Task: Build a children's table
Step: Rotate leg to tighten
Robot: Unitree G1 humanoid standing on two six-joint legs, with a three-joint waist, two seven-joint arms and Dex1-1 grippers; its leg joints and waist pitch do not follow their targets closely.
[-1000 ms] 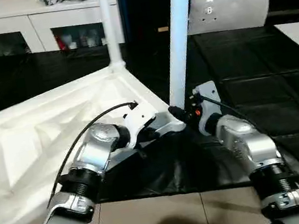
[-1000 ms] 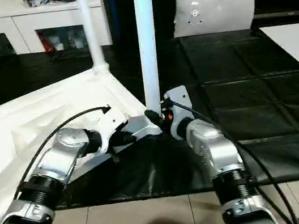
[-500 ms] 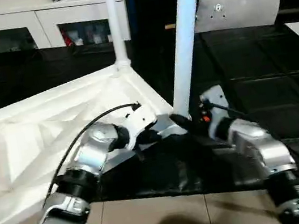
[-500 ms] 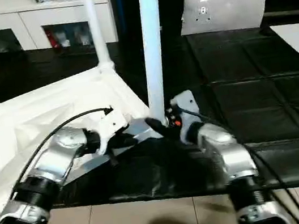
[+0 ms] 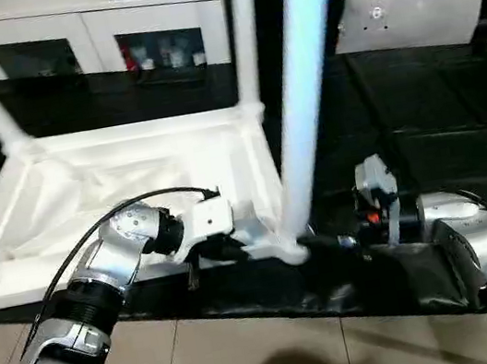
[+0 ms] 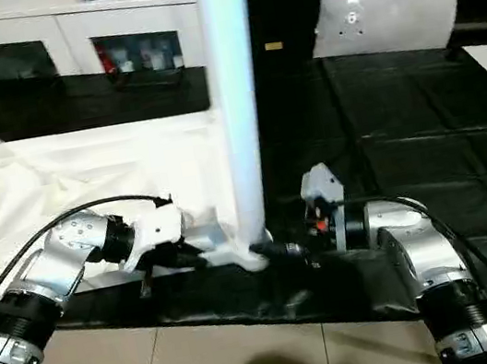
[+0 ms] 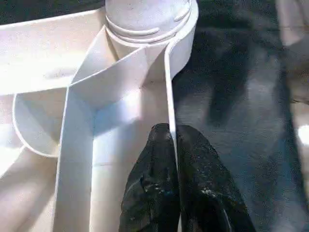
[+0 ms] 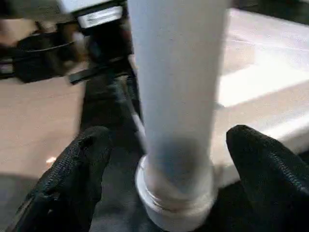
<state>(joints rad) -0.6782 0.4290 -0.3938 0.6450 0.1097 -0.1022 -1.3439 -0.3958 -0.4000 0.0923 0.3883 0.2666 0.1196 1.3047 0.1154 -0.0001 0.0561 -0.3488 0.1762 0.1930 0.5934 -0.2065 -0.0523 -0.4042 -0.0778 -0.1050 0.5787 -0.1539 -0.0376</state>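
Right wrist view shows our right gripper [image 8: 166,183] spread wide around the near leg [image 8: 176,87] seated in its corner socket, while our left gripper [image 7: 173,140] pinches the upturned tabletop's rim [image 7: 170,87]; we should keep that rim pinned as the leg gets twisted home.

Children's table [image 5: 131,177]: all white, ribbed underside. Grippers: left gripper [image 7: 174,159] and right gripper [image 8: 176,169], black fingers; silver forearms. Floor mat [image 5: 435,150]: black, square-quilted. Floor tiles [image 5: 216,355]: beige. Cabinet [image 5: 96,24]: white.
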